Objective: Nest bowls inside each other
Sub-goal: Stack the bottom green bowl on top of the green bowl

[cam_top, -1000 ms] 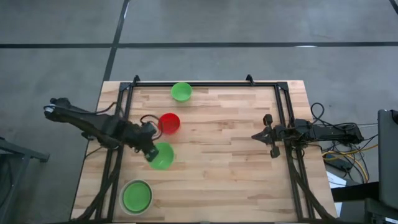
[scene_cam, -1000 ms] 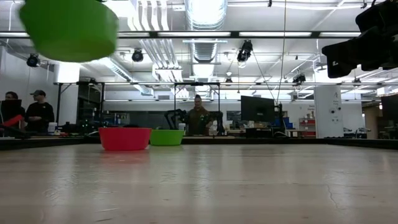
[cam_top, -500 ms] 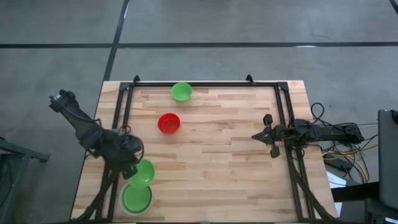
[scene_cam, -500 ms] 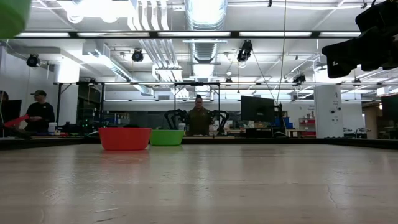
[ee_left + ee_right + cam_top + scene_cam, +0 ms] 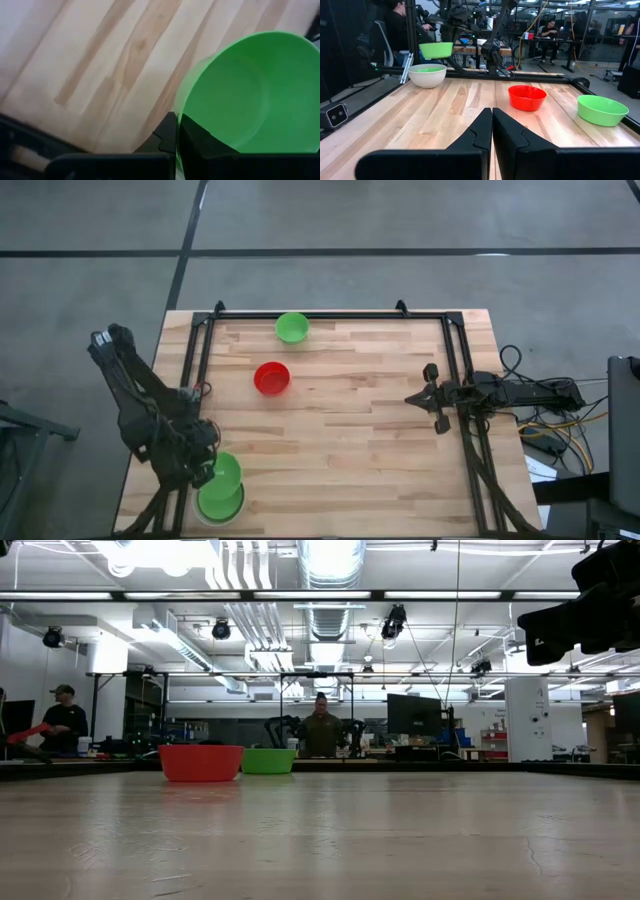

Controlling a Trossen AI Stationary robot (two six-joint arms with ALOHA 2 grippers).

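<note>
My left gripper (image 5: 205, 470) is shut on a bright green bowl (image 5: 224, 471) near the table's near-left corner. That bowl hangs just above and partly over a whitish-cream bowl (image 5: 219, 500), which has a green bowl (image 5: 428, 69) nested inside and stands on its base. A red bowl (image 5: 271, 378) and another green bowl (image 5: 292, 328) stand on their bases farther back. My right gripper (image 5: 425, 398) waits shut at the right side, level above the table. My left gripper holds the green bowl by its rim (image 5: 181, 120), one finger inside the bowl (image 5: 200, 142) and one outside (image 5: 167, 131). The fingers come from above, slanting down. The bowl (image 5: 436, 50) is lifted clear, mouth up and about level.
A black frame rail (image 5: 330, 314) runs along the table's far edge and down both sides. The middle and right of the wooden table (image 5: 350, 450) are bare. People and desks show in the room beyond.
My left gripper has swung from beside the red bowl toward the table's near-left corner, turning as it went and staying shut. The green bowl has travelled with it, lifted clear, and now hangs over the far edge of the cream bowl.
</note>
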